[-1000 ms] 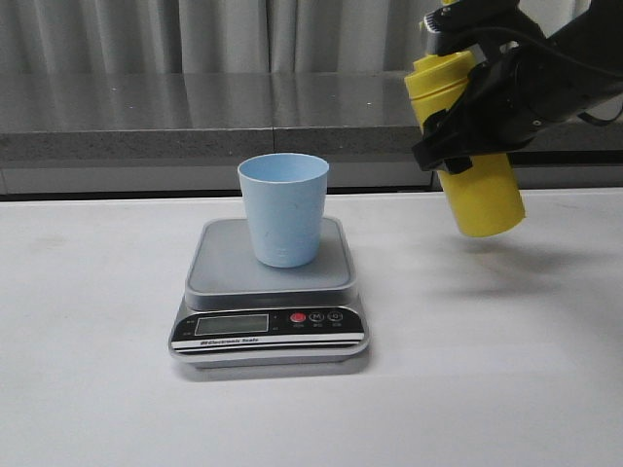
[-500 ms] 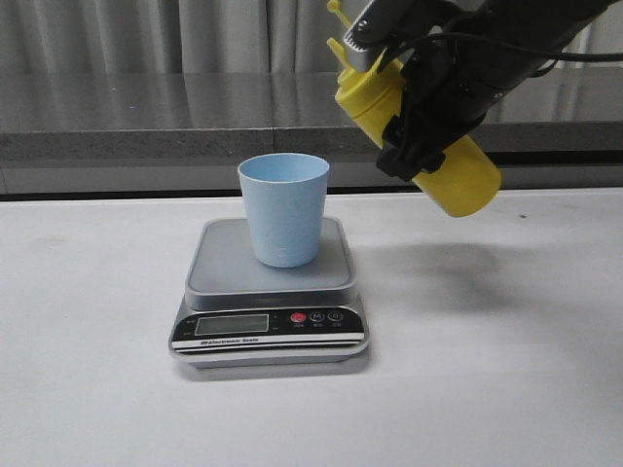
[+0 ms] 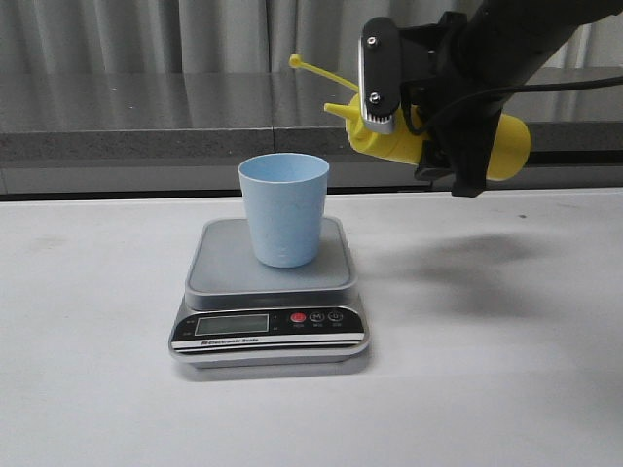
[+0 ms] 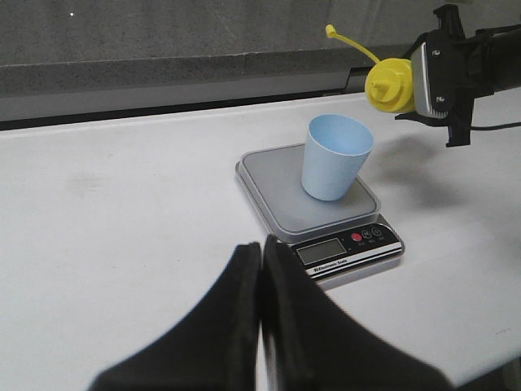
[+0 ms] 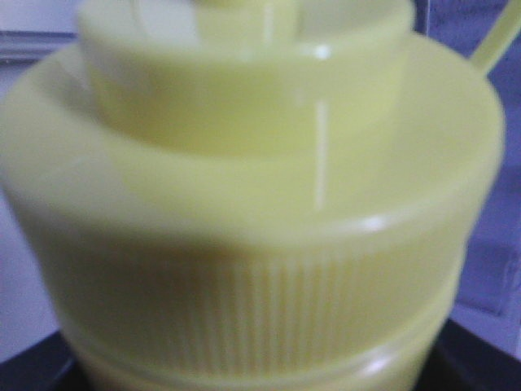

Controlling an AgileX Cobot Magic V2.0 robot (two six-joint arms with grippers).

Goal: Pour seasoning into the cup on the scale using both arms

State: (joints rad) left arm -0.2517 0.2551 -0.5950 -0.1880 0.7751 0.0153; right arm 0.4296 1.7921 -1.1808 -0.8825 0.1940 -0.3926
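Note:
The pale blue cup [image 3: 283, 209] stands upright on the grey scale [image 3: 268, 292]. To its right and above rim height, my right gripper [image 3: 428, 126] is shut on the yellow seasoning bottle [image 3: 508, 146]. The bottle lies almost level, with its nozzle pointing left toward the cup but still right of the rim, and its cap strap sticking up to the left. The bottle's ribbed cap [image 5: 260, 204] fills the right wrist view. In the left wrist view my left gripper [image 4: 261, 244] is shut on nothing, high over the table in front of the scale [image 4: 281, 199] and cup [image 4: 335, 156].
A grey ledge [image 3: 146, 136] and curtains run along the back of the white table [image 3: 506, 370]. The scale's display and red button face the front edge.
The right arm has swung the bottle from near upright to almost level and carried it left, bringing the nozzle close to the cup. Cup and scale have not moved.

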